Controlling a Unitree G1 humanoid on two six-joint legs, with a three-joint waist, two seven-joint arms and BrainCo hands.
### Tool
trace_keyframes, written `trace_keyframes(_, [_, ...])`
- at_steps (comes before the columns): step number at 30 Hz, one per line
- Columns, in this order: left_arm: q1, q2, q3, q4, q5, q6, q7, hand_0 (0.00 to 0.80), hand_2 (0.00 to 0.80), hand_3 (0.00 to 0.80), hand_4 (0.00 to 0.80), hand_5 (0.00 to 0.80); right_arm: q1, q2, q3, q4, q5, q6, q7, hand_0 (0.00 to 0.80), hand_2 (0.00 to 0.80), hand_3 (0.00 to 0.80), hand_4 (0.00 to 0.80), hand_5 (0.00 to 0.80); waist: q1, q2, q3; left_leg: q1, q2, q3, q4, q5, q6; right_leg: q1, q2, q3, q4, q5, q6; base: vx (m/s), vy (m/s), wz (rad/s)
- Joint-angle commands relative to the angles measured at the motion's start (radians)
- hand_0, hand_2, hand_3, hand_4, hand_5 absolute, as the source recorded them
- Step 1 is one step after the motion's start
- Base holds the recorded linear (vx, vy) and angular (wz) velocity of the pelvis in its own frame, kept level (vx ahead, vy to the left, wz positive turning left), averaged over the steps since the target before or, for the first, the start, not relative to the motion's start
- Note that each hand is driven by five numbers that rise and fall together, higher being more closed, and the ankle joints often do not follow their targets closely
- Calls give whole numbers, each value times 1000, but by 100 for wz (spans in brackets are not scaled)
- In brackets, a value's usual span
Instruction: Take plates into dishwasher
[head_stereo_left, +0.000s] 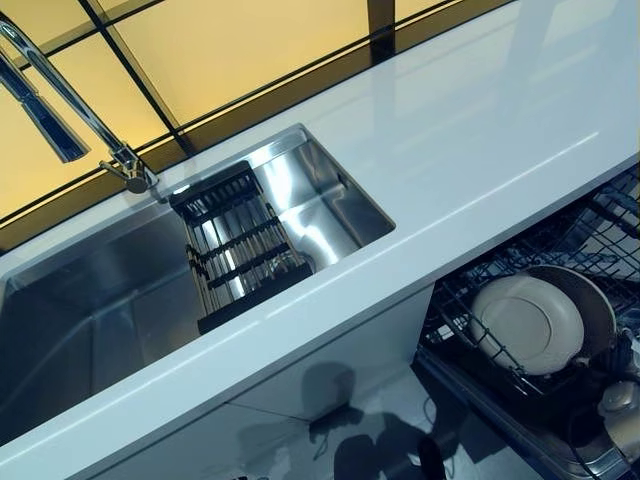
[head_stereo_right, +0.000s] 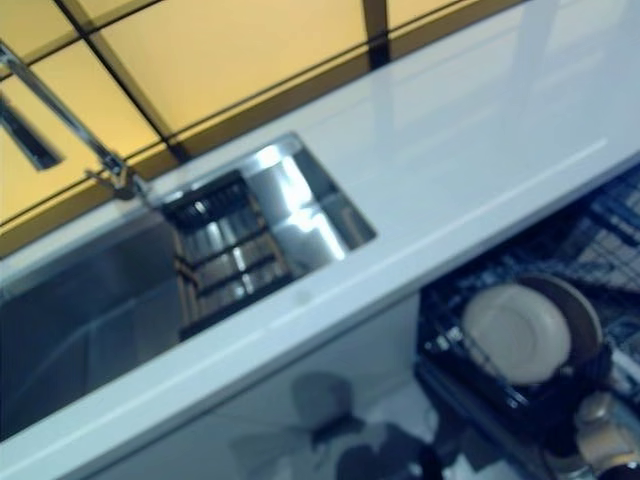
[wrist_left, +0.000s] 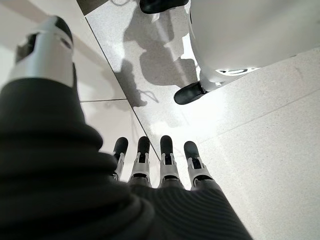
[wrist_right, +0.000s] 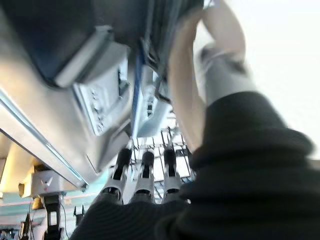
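A cream plate (head_stereo_left: 525, 322) stands on edge in the pulled-out dishwasher rack (head_stereo_left: 462, 300) at the lower right, under the counter. A darker plate (head_stereo_left: 603, 300) stands right behind it. My right hand (head_stereo_left: 622, 405) shows just past the plates at the rack's near side. In the right wrist view the cream plate's rim (wrist_right: 182, 90) runs between my thumb (wrist_right: 227, 77) and my nearly straight fingers (wrist_right: 145, 175), so the right hand pinches it. My left hand (wrist_left: 165, 170) hangs at my side over the floor, open and holding nothing.
A white counter (head_stereo_left: 450, 150) crosses the view. The steel sink (head_stereo_left: 100, 310) holds a black dish rack (head_stereo_left: 240, 245) with no plates in it. A faucet (head_stereo_left: 60, 90) stands at the back left. The dishwasher's grey housing (wrist_right: 95, 105) is close above the right hand.
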Motion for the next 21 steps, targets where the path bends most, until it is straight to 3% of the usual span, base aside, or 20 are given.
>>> trace_keyframes(1, [-10,52,49,52,23,-1,9,0,0,0,0,0,-32,28,23,1,6,-16,-7,0,0,0,0,0,21,-110,-24,16,37,-1,-4,-36,-67,-10,-34,-14,22,9,73,0,0,0])
trace_keyframes(21, [-14,59,58,59,32,2,17,0,0,0,0,0,-18,13,-3,-24,-8,6,33,0,0,0,0,0,20,-139,-34,23,43,-2,-4,-40,-65,-1,-23,-7,20,8,70,0,0,0])
